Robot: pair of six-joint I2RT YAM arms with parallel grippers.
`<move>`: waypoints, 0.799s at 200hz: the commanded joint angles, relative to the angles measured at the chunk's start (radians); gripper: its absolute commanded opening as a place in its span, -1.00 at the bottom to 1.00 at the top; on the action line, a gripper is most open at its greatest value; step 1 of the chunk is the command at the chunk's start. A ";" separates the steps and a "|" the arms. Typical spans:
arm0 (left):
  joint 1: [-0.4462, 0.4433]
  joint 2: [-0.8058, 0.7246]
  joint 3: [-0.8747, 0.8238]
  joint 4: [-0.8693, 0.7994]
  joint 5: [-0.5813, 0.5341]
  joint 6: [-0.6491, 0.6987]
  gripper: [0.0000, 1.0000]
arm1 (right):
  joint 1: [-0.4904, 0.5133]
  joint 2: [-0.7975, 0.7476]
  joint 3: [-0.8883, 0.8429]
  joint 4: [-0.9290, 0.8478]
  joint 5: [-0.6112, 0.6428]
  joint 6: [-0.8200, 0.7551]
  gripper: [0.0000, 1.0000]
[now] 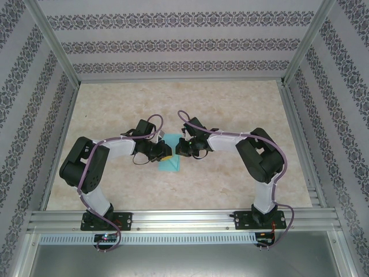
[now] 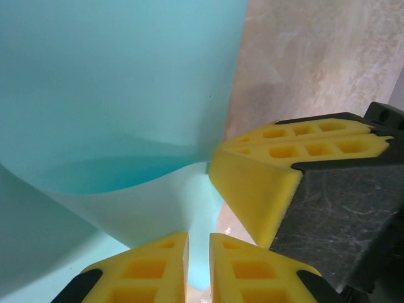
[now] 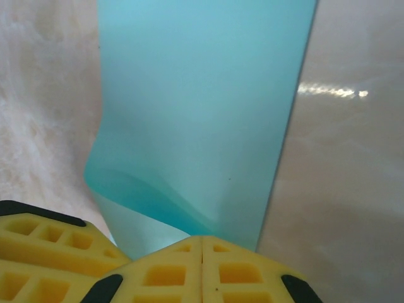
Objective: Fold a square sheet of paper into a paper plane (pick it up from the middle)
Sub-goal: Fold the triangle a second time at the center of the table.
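At mid-table, left gripper (image 2: pixel 199 249) is slightly open and right gripper (image 3: pixel 202 249) pinches the sheet of paper (image 1: pixel 171 167), largely hidden beneath them.

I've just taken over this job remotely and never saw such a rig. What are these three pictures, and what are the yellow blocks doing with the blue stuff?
Two robot arms are bolted at the near edge of the table. The wide picture looks down from above and behind them. The other two come from cameras on each wrist; the yellow blocks are claw fingers. The blue stuff is one light-blue paper sheet, bent and partly lifted. The left claw is slightly open at it and the right claw is shut on it, close together.
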 commanded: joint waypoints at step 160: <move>-0.012 0.045 0.045 0.019 0.044 0.042 -0.61 | -0.012 0.037 0.059 -0.042 0.067 -0.044 -0.87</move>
